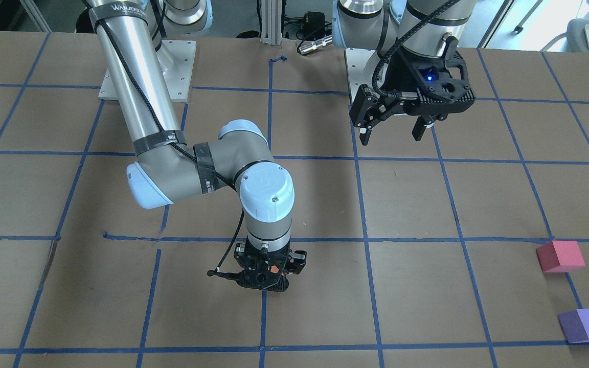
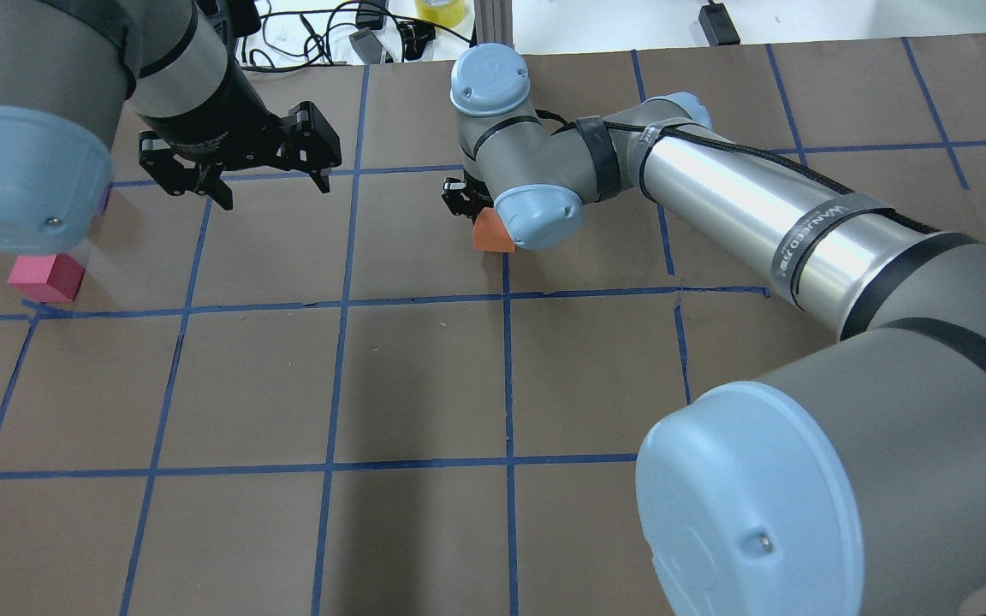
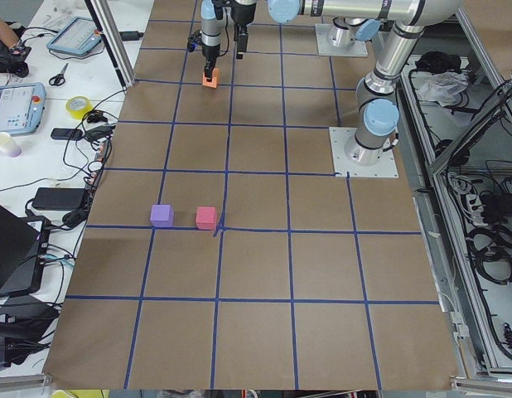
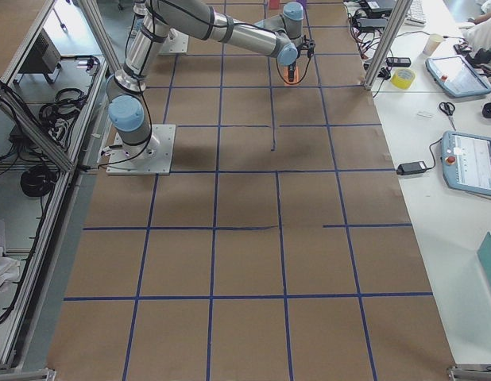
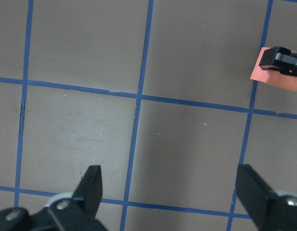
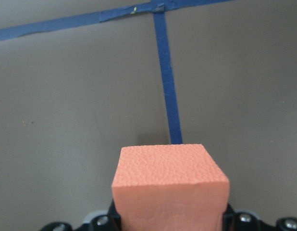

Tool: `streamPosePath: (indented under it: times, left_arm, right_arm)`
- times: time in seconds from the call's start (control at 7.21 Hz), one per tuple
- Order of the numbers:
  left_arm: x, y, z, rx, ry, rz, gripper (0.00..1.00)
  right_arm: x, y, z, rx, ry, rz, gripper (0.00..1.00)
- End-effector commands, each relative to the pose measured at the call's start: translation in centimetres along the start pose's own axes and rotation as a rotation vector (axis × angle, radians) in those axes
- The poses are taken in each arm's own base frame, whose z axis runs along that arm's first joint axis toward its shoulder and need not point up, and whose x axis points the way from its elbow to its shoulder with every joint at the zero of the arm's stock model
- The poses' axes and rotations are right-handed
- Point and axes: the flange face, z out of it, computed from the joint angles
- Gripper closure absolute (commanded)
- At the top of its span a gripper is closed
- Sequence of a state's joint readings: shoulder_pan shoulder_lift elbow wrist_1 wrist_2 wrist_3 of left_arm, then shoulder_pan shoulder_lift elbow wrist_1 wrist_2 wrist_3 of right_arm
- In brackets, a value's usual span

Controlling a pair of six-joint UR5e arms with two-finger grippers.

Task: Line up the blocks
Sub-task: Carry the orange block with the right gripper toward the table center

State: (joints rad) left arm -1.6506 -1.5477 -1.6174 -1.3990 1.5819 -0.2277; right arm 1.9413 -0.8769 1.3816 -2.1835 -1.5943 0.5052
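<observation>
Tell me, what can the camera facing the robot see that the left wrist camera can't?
Only the front-facing camera shows the pinkish-red block and the purple block, sitting near each other but apart. Only the left wrist camera shows the orange block plainly from above; the front view gives just an orange speck under the right gripper. Both show the left gripper, open with nothing between its fingers, and the blue tape lines on the brown table.

Silver arm tubes [image 2: 741, 205], pale-blue joint caps [image 1: 266, 191] — black braided cables [image 1: 397, 47]
</observation>
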Motion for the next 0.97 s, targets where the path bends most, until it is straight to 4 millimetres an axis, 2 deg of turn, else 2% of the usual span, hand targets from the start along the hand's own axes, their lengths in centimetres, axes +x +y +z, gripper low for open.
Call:
streamPosePath:
  times: [0.0, 0.28, 0.55, 0.83]
  left_arm:
    - [-0.1, -0.2, -0.2, 0.011, 0.001, -0.002, 0.00]
    - [-0.1, 0.0, -0.2, 0.007, 0.000, -0.002, 0.00]
    - [-0.1, 0.0, -0.1, 0.003, 0.001, -0.002, 0.00]
    - [-0.1, -0.1, 0.0, 0.002, 0.001, -0.002, 0.00]
  right_arm:
    - [-1.0, 0.4, 1.6, -0.036, 0.018, -0.074, 0.63]
    - [-1.5, 0.8, 0.4, -0.041, -0.011, -0.077, 0.63]
    - [-1.5, 0.8, 0.5, -0.044, -0.013, -0.077, 0.62]
    - [-1.5, 0.8, 1.3, -0.047, -0.006, -0.083, 0.50]
